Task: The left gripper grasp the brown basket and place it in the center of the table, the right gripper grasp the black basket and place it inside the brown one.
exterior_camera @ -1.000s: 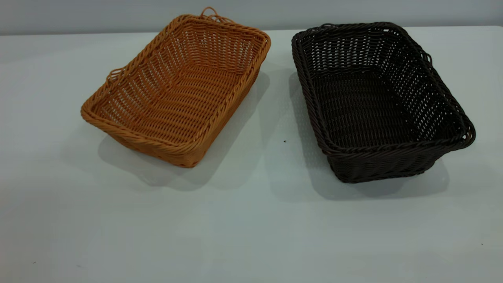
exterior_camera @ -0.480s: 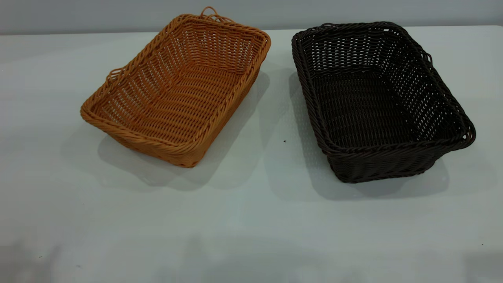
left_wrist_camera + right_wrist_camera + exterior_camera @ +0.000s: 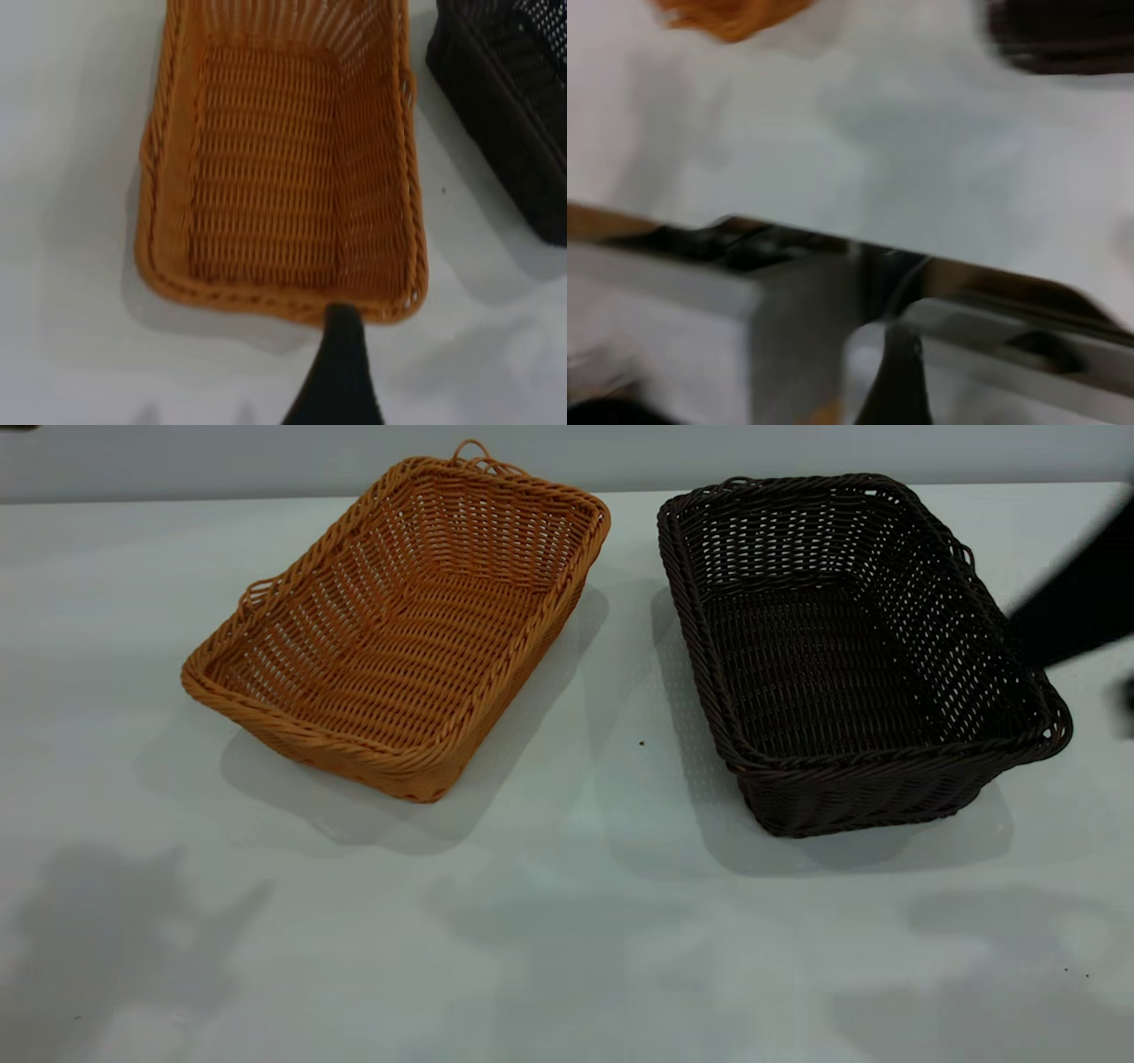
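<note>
Brown basket (image 3: 403,624) beside black basket (image 3: 850,651) on table (image 3: 567,939), right pincer (image 3: 1076,607) blurred at black basket's edge, both pincers' states unclear.

The white table (image 3: 567,939) carries two woven baskets side by side, apart from each other: the brown basket (image 3: 399,629) on the left, set at an angle, and the black basket (image 3: 850,655) on the right, with a tiny dark speck (image 3: 641,743) between them
</note>
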Available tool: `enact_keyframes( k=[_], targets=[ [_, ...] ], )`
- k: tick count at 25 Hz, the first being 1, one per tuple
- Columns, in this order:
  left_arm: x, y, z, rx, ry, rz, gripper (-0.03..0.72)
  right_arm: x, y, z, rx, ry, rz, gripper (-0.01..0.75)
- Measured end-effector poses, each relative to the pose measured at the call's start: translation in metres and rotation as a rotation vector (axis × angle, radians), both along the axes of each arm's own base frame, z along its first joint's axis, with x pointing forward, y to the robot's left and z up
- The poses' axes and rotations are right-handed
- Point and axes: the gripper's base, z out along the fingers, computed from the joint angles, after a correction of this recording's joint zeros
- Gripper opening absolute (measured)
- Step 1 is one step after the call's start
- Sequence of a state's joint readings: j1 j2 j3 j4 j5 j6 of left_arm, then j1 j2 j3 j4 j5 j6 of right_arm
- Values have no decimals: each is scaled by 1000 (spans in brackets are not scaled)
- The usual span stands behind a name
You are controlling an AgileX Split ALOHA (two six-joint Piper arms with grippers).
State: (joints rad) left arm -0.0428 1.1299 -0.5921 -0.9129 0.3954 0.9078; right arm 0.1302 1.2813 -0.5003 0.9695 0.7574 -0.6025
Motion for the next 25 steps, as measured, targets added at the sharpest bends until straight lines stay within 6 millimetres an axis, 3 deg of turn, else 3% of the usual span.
enact_keyframes(
  k=[4,8,12,17,25],
  targets=[
    [17,-2,-3,-15,15,0,572,9,31,-30,21,94,3,574],
    [20,-2,-3,-24,18,3,572,22,45,-58,78,262,-251,574],
    [21,-2,-1,-25,13,1,572,36,50,-81,180,409,-512,574],
    [22,-4,1,-68,14,22,572,51,52,-108,170,529,-671,573],
    [21,-6,2,-83,13,-5,572,79,43,-132,54,521,-924,544]
  ],
)
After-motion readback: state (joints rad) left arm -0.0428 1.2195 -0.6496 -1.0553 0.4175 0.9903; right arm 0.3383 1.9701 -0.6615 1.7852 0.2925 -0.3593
